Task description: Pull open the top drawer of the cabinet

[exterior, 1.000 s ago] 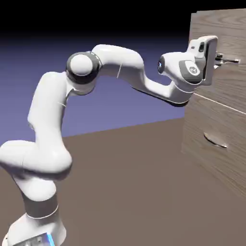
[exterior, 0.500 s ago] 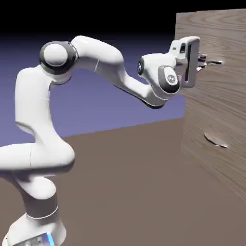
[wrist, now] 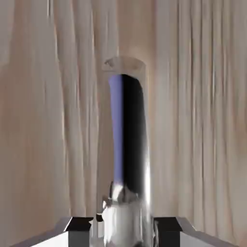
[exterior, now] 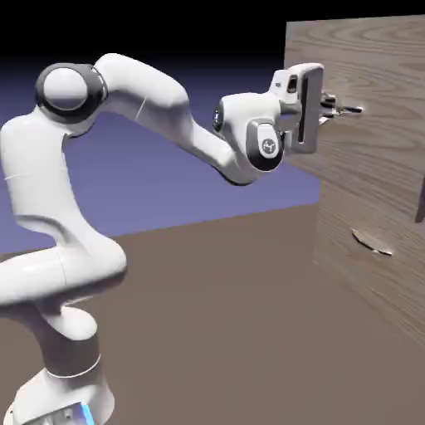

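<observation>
- At the cabinet (exterior: 373, 191), upper right of the exterior view, the gripper (exterior: 329, 106) is clamping nearly shut on the silver bar handle (exterior: 349, 109) of the top drawer (exterior: 365, 75).
- Hand view: handle (wrist: 126, 144) is sitting between the finger tips (wrist: 79, 226), filling the gap, so the pull should carry.
- Drawer front is standing proud of the lower front (exterior: 365, 249), partly open; arm is reaching level, probably to pull straight.

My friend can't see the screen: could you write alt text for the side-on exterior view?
A white robot arm reaches right, its pincer shut on the slim silver handle of the top drawer, which juts out from the wood-grain cabinet. The lower drawer front with its curved handle sits further back.
</observation>
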{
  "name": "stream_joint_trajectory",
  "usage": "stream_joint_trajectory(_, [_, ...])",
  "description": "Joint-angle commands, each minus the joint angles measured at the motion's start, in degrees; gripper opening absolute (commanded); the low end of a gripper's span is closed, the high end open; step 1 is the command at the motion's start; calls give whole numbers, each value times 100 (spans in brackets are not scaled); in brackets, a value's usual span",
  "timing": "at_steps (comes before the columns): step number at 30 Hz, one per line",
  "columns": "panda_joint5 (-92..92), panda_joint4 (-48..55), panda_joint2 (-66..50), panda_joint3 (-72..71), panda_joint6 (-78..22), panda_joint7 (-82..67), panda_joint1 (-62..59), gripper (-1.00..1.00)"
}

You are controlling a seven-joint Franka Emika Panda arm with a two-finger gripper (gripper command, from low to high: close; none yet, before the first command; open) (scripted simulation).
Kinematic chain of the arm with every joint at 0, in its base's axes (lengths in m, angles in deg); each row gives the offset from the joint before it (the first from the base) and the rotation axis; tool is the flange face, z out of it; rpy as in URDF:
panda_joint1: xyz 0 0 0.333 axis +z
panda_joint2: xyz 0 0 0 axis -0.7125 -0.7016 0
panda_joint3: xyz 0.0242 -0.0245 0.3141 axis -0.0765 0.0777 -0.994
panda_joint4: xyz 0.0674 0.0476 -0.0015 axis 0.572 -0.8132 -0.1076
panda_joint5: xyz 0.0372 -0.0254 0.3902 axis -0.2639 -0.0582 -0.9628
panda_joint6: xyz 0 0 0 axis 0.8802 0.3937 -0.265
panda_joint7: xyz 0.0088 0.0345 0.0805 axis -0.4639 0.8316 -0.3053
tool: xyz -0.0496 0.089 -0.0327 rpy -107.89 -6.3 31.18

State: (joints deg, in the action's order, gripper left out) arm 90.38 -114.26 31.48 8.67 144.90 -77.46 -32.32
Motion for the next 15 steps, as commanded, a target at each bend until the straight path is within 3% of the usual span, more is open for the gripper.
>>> stream_joint_trajectory(1, [166, -8, 115, 62, 33, 246, -32, -100])
stream_joint_trajectory(6, [1013, 51, 671, 157, 164, 1492, -420, -100])
stream_joint_trajectory(12, [46, -174, 58, 311, 21, 36, 319, -100])
stream_joint_trajectory(15, [109, -499, 178, 885, 52, 79, 917, -100])
